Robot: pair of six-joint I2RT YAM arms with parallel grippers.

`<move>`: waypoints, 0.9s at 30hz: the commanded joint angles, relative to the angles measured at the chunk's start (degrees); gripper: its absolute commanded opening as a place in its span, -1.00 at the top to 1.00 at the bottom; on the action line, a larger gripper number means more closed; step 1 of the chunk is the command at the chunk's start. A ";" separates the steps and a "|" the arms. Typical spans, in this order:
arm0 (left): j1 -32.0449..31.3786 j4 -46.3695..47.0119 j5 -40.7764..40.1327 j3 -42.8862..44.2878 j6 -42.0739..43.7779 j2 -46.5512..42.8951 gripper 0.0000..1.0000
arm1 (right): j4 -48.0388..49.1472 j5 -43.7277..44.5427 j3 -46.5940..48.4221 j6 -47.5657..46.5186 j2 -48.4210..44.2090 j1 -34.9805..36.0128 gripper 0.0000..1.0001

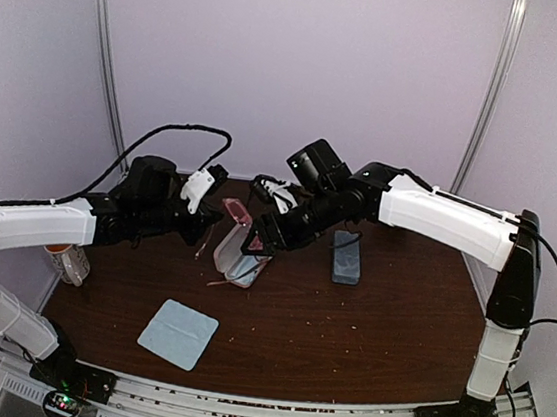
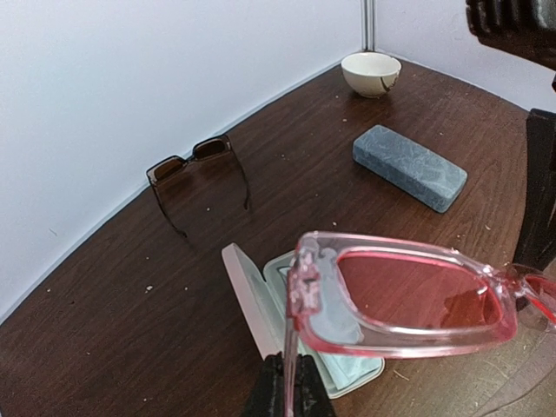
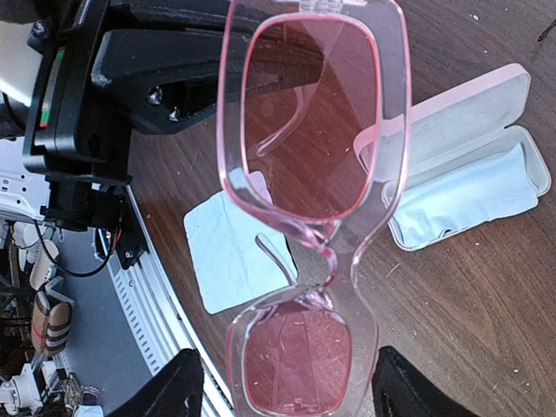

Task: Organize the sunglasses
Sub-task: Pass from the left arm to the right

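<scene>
A pair of sunglasses [image 2: 408,300] with a chunky clear-pink frame and reddish lenses hangs above the table. My left gripper [image 2: 287,395] is shut on one thin temple arm of it. In the right wrist view the pink sunglasses [image 3: 308,174] fill the middle, and my right gripper [image 3: 291,391] is open, one finger on each side of the nearer lens. Below lies an open white case [image 2: 248,300] with a light-blue cloth inside [image 3: 473,195]. A second, dark brown pair of sunglasses [image 2: 193,163] rests on the table near the wall. In the top view both grippers meet over the open case [image 1: 236,256].
A closed grey-blue case [image 1: 346,258] lies right of the open one. A light-blue square cloth [image 1: 178,334] lies flat toward the front. A white bowl [image 2: 371,73] stands in the far corner. A small round object [image 1: 69,261] sits at the table's left edge.
</scene>
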 commanded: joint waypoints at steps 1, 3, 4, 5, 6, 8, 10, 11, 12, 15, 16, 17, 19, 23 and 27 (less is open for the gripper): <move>-0.56 1.31 -0.69 1.69 0.81 0.81 1.00 | 0.90 0.43 1.27 0.36 1.22 0.32 -0.31; -0.61 1.31 -0.70 1.69 0.79 0.82 1.00 | 1.08 0.50 1.34 0.36 1.43 0.38 -0.27; -0.65 1.31 -0.81 1.69 0.81 0.86 1.00 | 1.05 0.52 1.34 0.36 1.50 0.39 -0.23; -0.73 1.31 -0.79 1.69 0.81 0.84 1.00 | 1.04 0.56 1.33 0.36 1.58 0.39 -0.18; -0.70 1.27 -0.92 1.61 0.81 0.90 1.00 | 1.04 0.60 1.26 0.36 1.59 0.43 -0.14; -0.72 1.31 -1.05 1.60 0.77 0.83 1.00 | 1.02 0.54 1.17 0.36 1.60 0.35 -0.05; -0.78 1.27 -1.11 1.69 0.68 0.77 1.00 | 1.16 0.60 0.93 0.36 1.50 0.37 0.00; -0.79 1.23 -1.14 1.69 0.58 0.69 1.00 | 1.32 0.62 0.66 0.36 1.37 0.33 0.02; -0.79 1.22 -1.06 1.75 0.43 0.57 1.00 | 1.51 0.75 0.47 0.36 1.18 0.33 0.03; -0.86 1.10 -1.13 1.99 -0.18 -0.10 1.00 | 2.07 1.19 0.07 0.54 0.80 0.36 0.04; -0.87 0.93 -0.99 2.03 -0.32 -0.35 1.00 | 2.28 1.45 0.00 0.54 0.54 0.31 0.05; -0.87 0.81 -1.05 2.04 -0.37 -0.66 1.00 | 2.42 1.67 -0.09 0.54 0.36 0.38 0.05; -0.92 0.77 -0.99 1.76 -0.69 -1.48 0.97 | 3.04 2.04 -0.73 0.45 -0.14 0.35 0.06; -0.87 1.27 -0.90 0.72 -1.41 -3.74 0.69 | 5.09 2.78 -2.78 0.43 -1.49 0.40 0.10; -0.87 1.40 -0.87 0.11 -1.56 -6.15 0.45 | 7.61 4.37 -4.86 -0.12 -3.30 0.30 0.13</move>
